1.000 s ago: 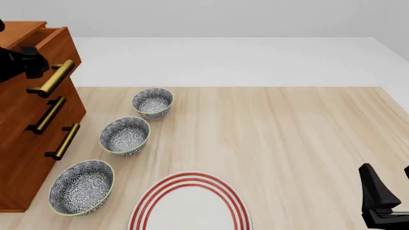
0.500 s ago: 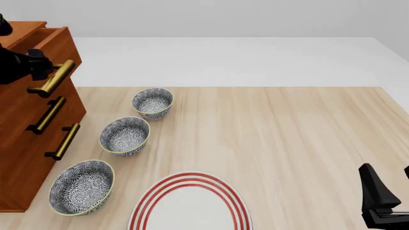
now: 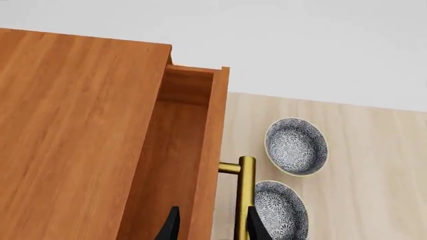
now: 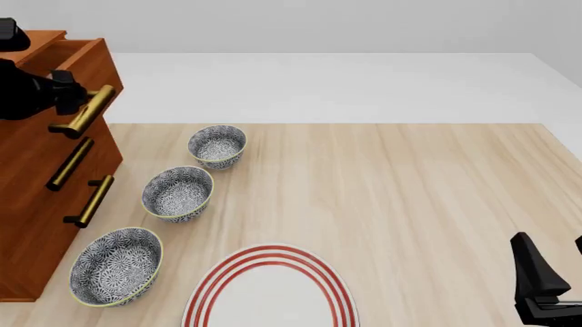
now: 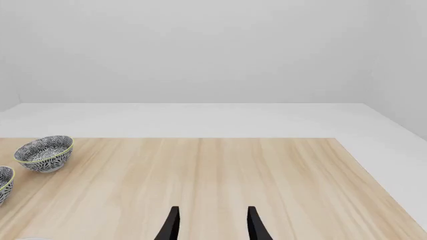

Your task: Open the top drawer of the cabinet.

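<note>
The reddish-brown cabinet (image 4: 27, 197) stands at the table's left edge. Its top drawer (image 4: 88, 67) is pulled out a little, and the left wrist view looks down into its bare inside (image 3: 175, 150). My left gripper (image 4: 71, 95) is at the drawer's brass handle (image 4: 86, 112). In the left wrist view that gripper (image 3: 212, 227) is open: one finger is inside the drawer, the other beyond the handle (image 3: 245, 195), so the front panel and bar lie between them. My right gripper (image 4: 546, 289) rests at the near right, open (image 5: 212, 225) with nothing in it.
Three patterned bowls (image 4: 217, 146) (image 4: 177, 193) (image 4: 116, 266) line up in front of the cabinet's two lower drawers. A red-ringed white plate (image 4: 270, 289) lies at the near edge. The table's wooden top ends at a white floor beyond.
The top drawer has slid a little further out of the cabinet. My left gripper has moved to the right along with the handle. The right arm is still.
</note>
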